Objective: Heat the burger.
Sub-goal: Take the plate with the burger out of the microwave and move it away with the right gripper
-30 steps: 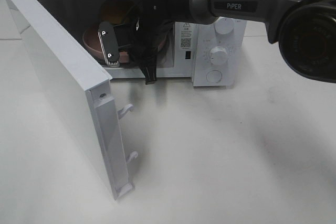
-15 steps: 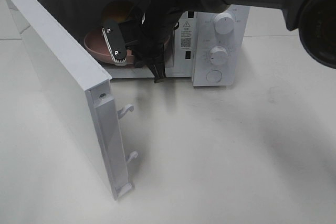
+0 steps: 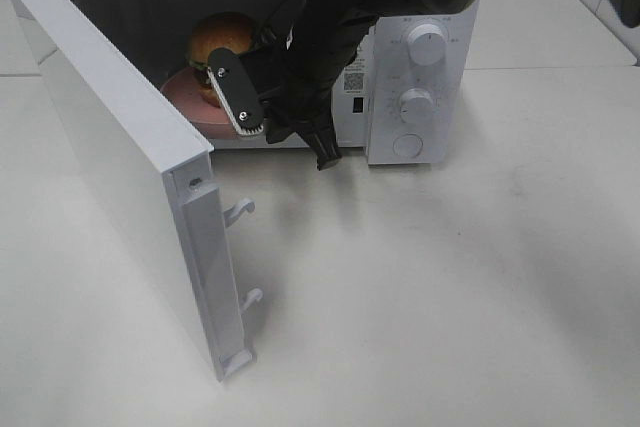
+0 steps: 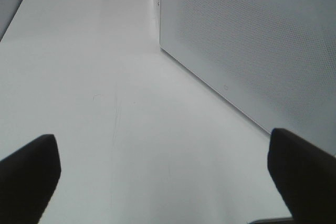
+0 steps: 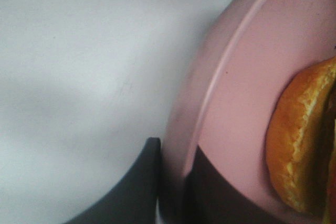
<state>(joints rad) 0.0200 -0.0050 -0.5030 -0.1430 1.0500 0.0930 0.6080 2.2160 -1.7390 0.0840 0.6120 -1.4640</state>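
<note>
The burger (image 3: 222, 39) has a golden-brown bun and sits on a pink plate (image 3: 190, 102) inside the open microwave (image 3: 420, 57). My right gripper (image 3: 235, 102) reaches into the opening from the right and is shut on the plate's near rim. In the right wrist view its dark fingers (image 5: 139, 187) pinch the pink plate (image 5: 247, 87) rim, with the burger (image 5: 299, 145) just beyond. My left gripper (image 4: 168, 182) stands open over bare table, outside the exterior view.
The microwave door (image 3: 110, 157) swings out wide to the front left, latch hooks on its free edge. Its perforated face (image 4: 252, 40) stands close beside my left gripper. Control knobs (image 3: 427, 45) sit on the microwave's right panel. White table lies in front.
My right arm has moved slightly to the right, drawing the burger forward into view. The gripper has shifted slightly right and toward the front of the opening, still on the plate rim.
</note>
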